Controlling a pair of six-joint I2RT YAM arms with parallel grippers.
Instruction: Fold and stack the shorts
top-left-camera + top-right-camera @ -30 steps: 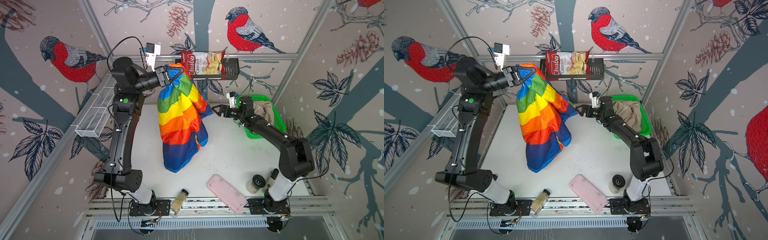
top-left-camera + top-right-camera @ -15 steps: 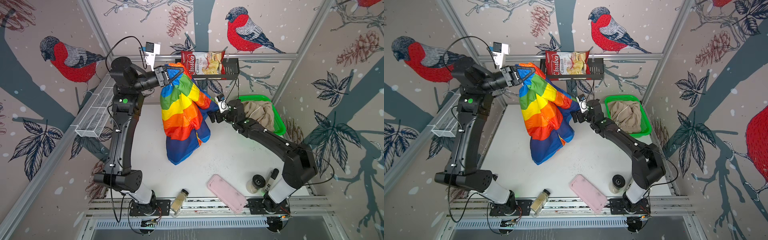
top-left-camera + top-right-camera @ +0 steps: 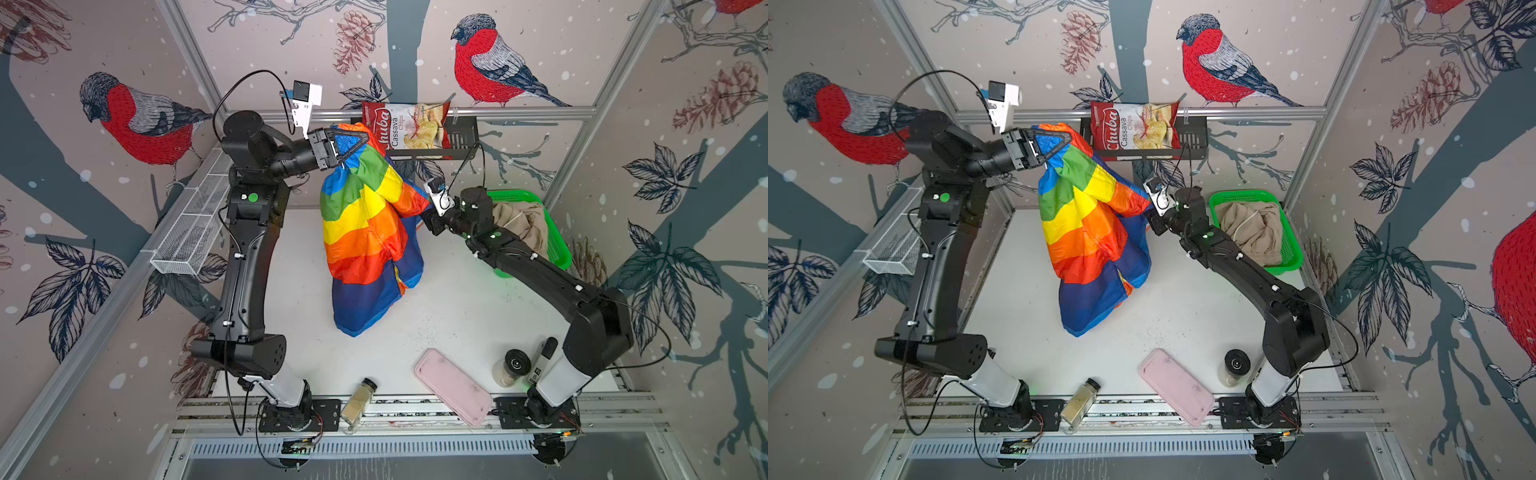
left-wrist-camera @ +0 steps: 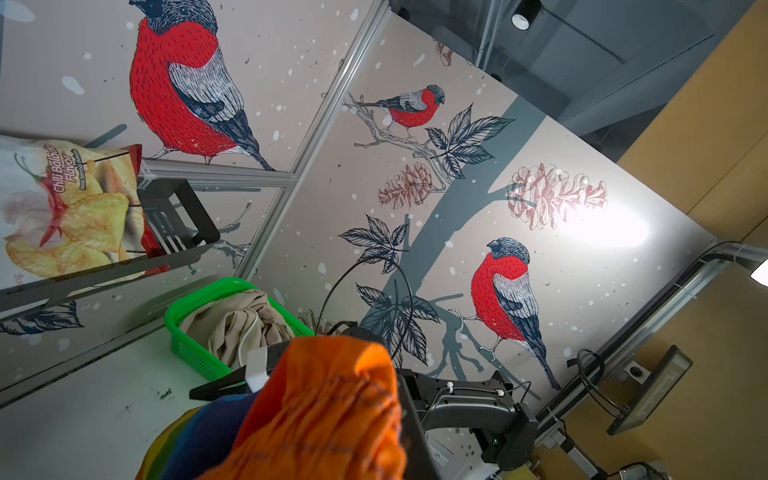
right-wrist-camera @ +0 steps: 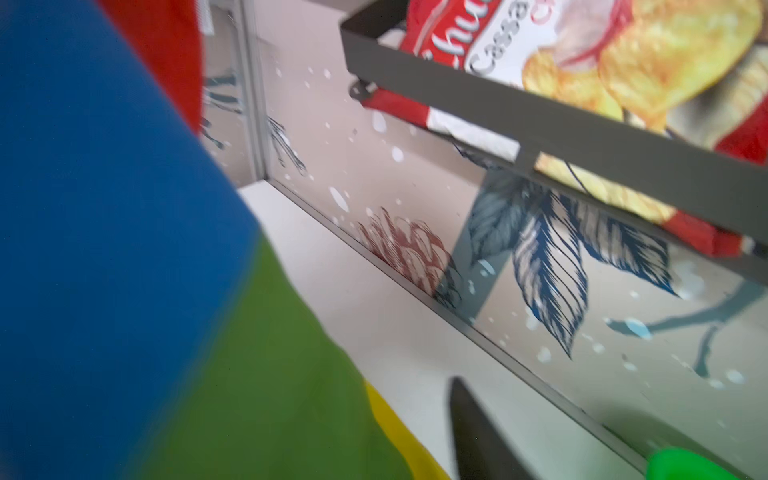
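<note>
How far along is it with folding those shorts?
Nothing is folded yet. The left pincer holds the rainbow shorts hanging over the table; the right pincer is at their orange edge, grip unclear. The beige shorts, crumpled in the green basket, are left too.

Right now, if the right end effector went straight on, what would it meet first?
The rainbow shorts: the right end effector points at their orange edge, and seems to be already against it.

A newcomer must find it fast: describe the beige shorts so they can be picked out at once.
Start at the white table; at its far right corner stands a green mesh basket. The beige shorts lie crumpled inside it, plain and dull, unlike the rainbow shorts hanging in mid-air.
</note>
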